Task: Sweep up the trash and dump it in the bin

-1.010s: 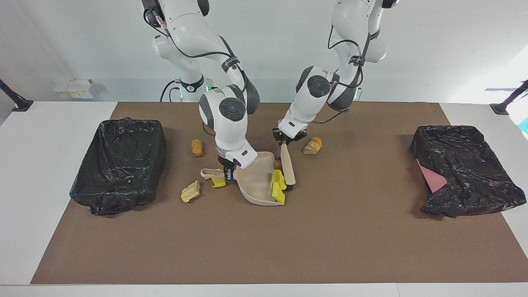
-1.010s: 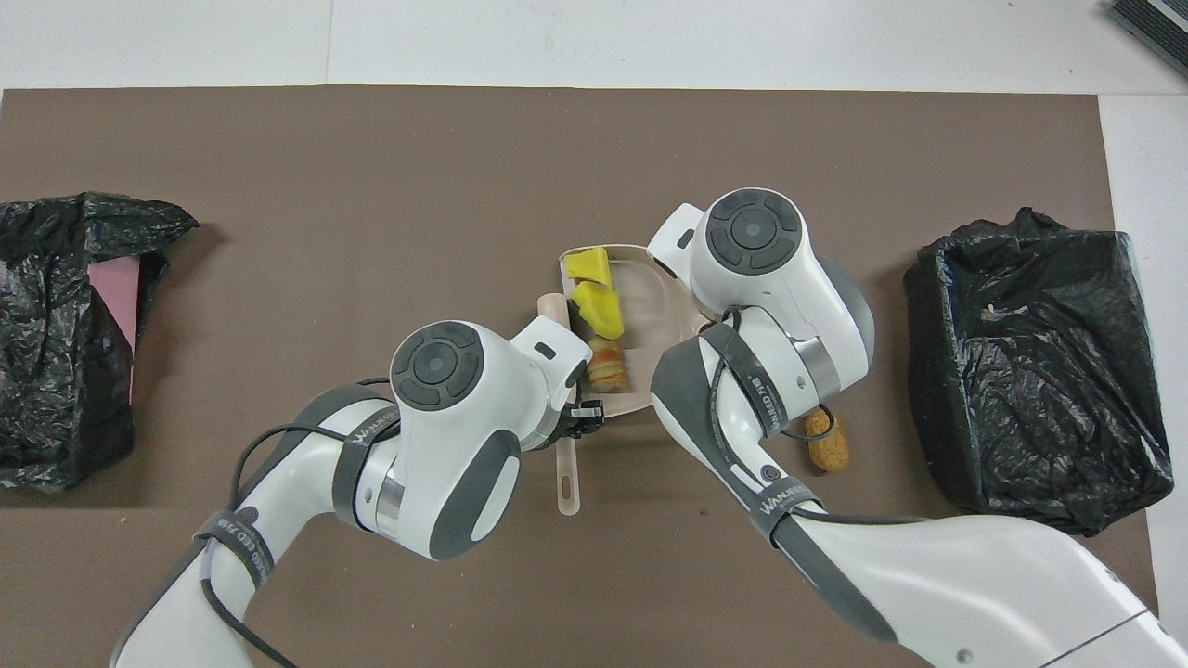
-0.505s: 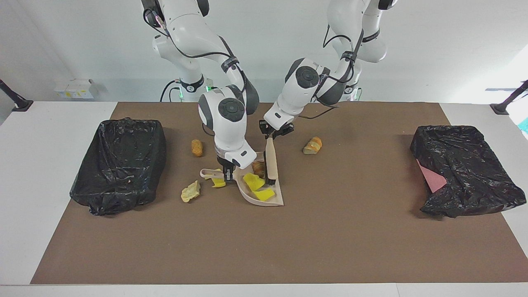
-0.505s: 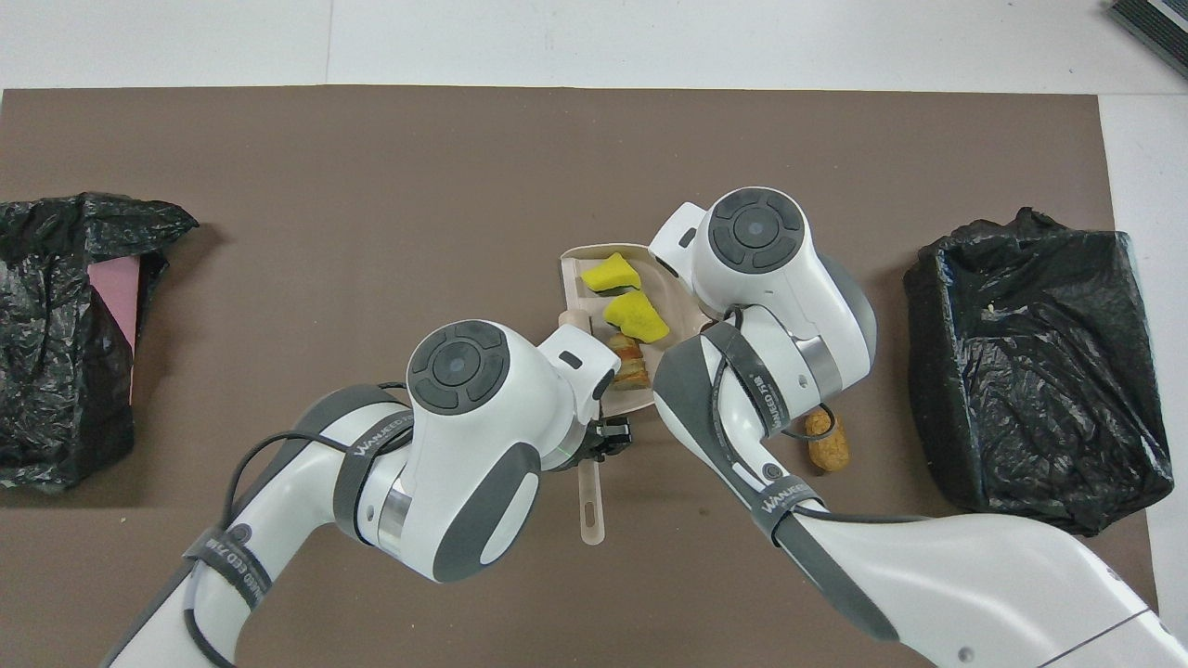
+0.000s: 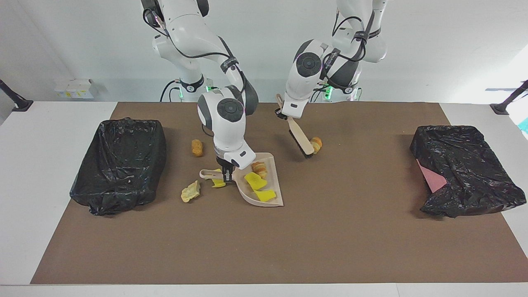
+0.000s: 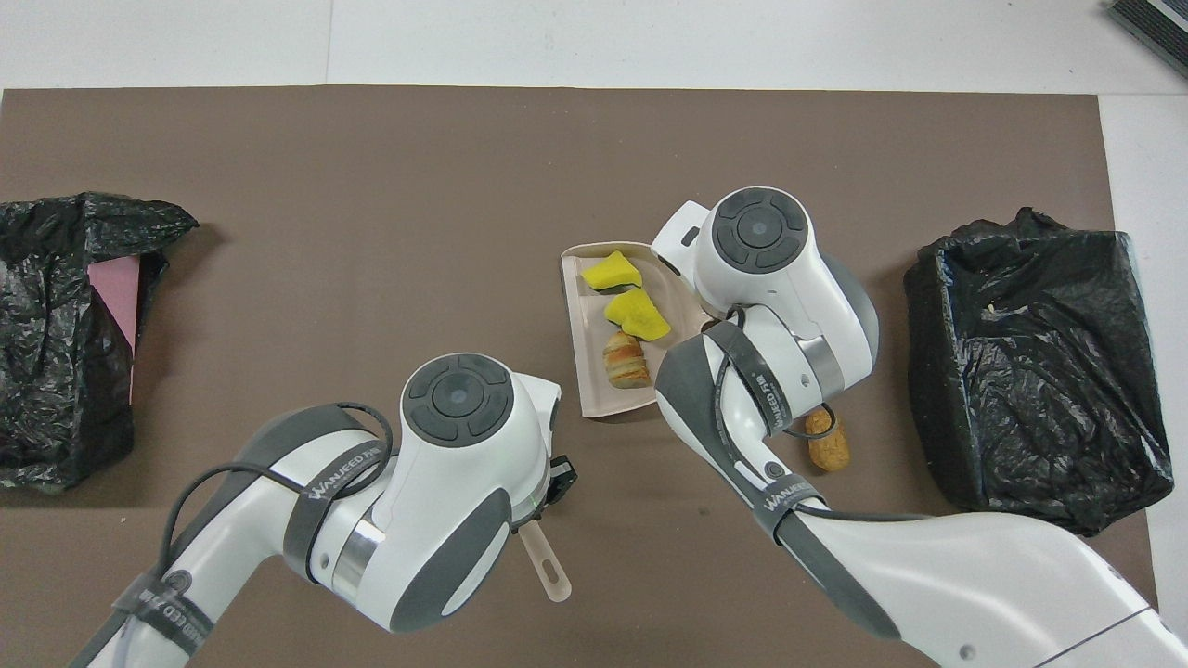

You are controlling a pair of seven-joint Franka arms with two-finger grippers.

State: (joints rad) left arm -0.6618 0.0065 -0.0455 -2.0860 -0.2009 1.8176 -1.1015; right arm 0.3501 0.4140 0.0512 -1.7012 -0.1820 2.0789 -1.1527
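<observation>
L pincer (image 5: pixel 284 114) gripped brush (image 5: pixel 301 140) by bread lump (image 5: pixel 316 144); R pincer (image 5: pixel 226 175) clamped dustpan (image 5: pixel 264 198) handle. Sweeping stage; next: brush lump into pan.

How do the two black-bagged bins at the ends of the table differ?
The bin at the right arm's end looks squared and fully lined in black; the bin at the left arm's end looks crumpled and sagging. The latter shows a pink patch at one side; the former shows none. Both are black-bagged and rest on the brown mat.
</observation>
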